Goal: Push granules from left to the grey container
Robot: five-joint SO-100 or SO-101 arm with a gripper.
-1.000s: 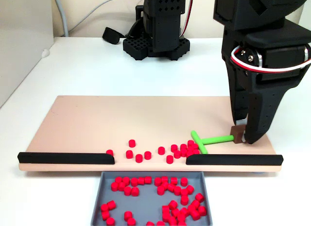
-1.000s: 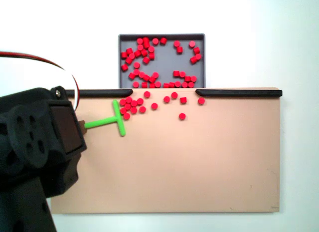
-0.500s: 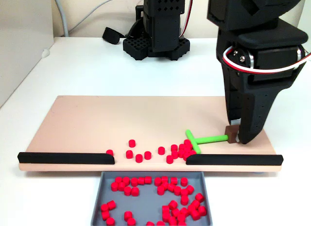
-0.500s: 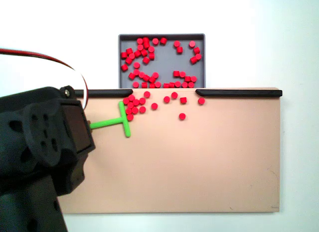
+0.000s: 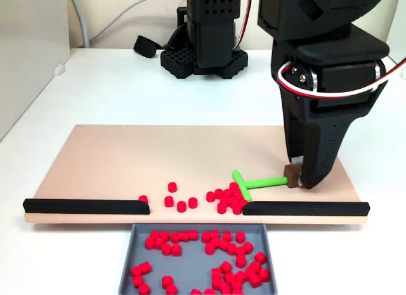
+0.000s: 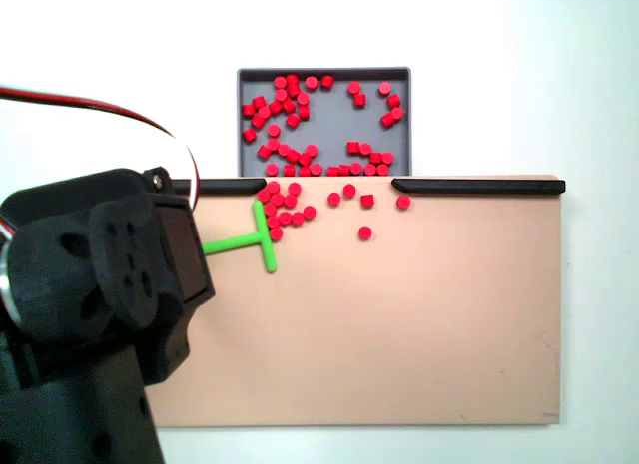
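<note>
Gripper: the gripper (image 5: 297, 179) is closed on the brown end of the green pusher (image 5: 252, 183); it has slid it along the tan board (image 5: 127, 158), left in the front fixed view
Granules: a red bunch (image 5: 228, 198) is now packed tight against the pusher's bar, right at the gap between the black strips (image 5: 85, 207); some loose ones (image 6: 365, 201) lie further along
Grey container: the grey container (image 6: 322, 75) sits just past the gap; it holds many already
Meaning: the bunch is close to going in; I think one more push is needed
</note>
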